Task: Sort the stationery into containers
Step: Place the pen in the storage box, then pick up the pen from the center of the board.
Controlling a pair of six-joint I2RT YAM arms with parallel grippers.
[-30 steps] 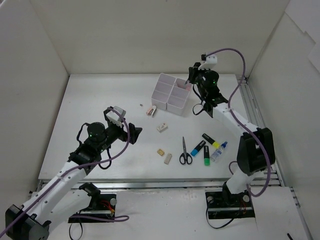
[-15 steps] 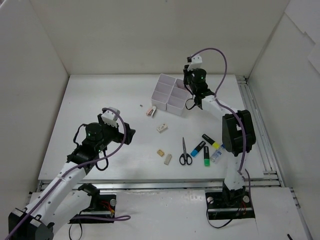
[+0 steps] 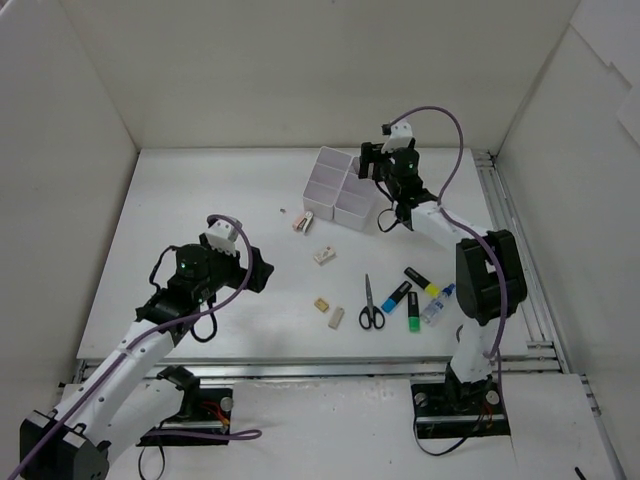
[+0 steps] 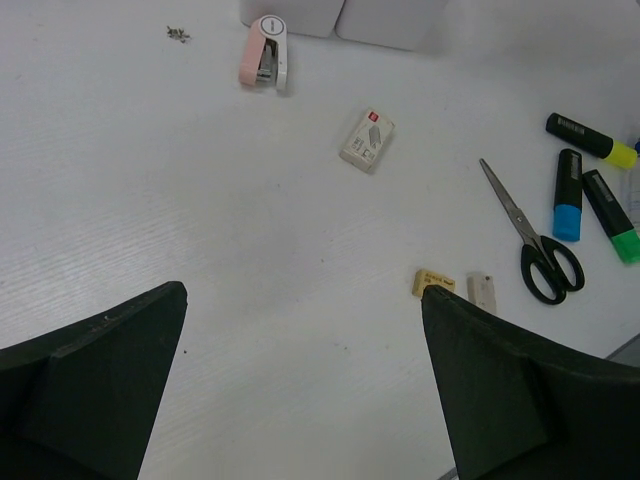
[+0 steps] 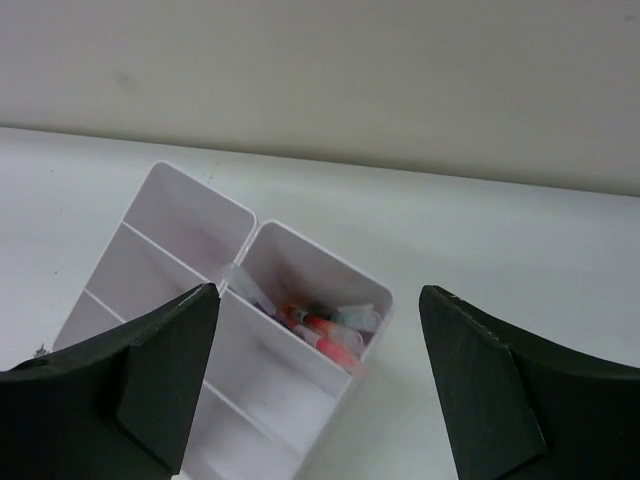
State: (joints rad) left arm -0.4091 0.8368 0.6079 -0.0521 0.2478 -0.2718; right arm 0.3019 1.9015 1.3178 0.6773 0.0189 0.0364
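The containers (image 3: 330,185) are six white bins in a block at mid-back. My right gripper (image 3: 372,165) hovers open over the far right bin (image 5: 300,265), where red and clear-capped pens (image 5: 325,325) lie; nothing is between its fingers (image 5: 160,370). Loose on the table are a pink piece (image 3: 303,222), a white eraser (image 3: 323,255), a tan eraser (image 3: 321,304), another white eraser (image 3: 337,317), scissors (image 3: 370,303), blue (image 3: 396,296), green (image 3: 412,312) and yellow (image 3: 421,281) highlighters, and a glue bottle (image 3: 437,303). My left gripper (image 3: 258,270) hangs open above bare table, left of the erasers (image 4: 434,282).
White walls enclose the table on three sides. A metal rail (image 3: 505,230) runs along the right edge. A few tiny dark specks (image 4: 178,34) lie near the pink piece. The other five bins (image 5: 165,240) hold nothing I can see.
My right gripper has gone from shut to open above the far right bin, and its wrist has turned. The left arm has shifted slightly.
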